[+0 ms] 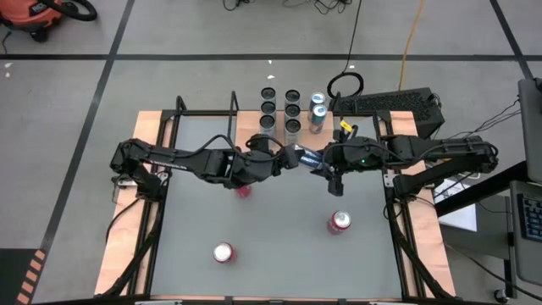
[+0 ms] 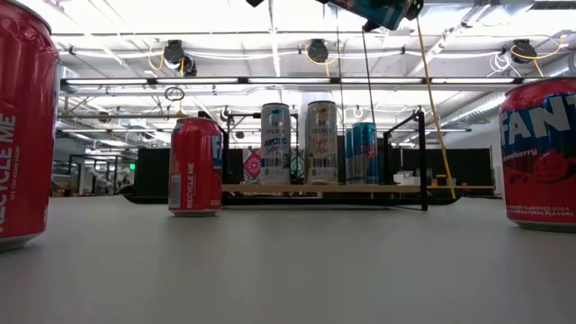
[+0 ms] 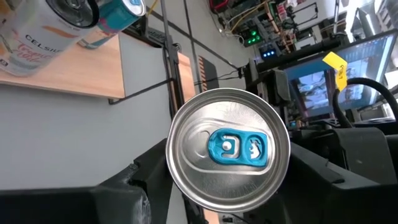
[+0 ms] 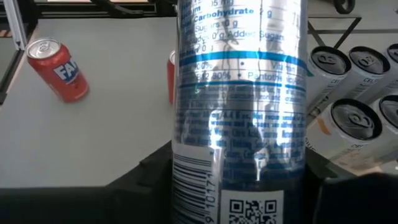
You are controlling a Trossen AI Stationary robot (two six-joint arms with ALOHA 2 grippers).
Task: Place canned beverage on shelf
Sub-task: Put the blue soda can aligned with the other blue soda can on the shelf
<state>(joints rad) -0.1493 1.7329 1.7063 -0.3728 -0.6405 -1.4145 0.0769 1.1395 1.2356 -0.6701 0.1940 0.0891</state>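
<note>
bright overhead striplights | glare on can (image 3: 228, 149) lid | nearest cans blurred

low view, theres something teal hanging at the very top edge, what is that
Observer: A silver and blue can, up in the air over the middle of the table, where both arms meet.
Operator: who has it
Observer: The left gripper is open next to it, and its wrist camera looks straight at the can's top. The right gripper is at the can's side, with the label filling its wrist view.
Operator: is it opened
Observer: No. In the left wrist view the blue tab lies flat and the mouth is sealed.
</note>
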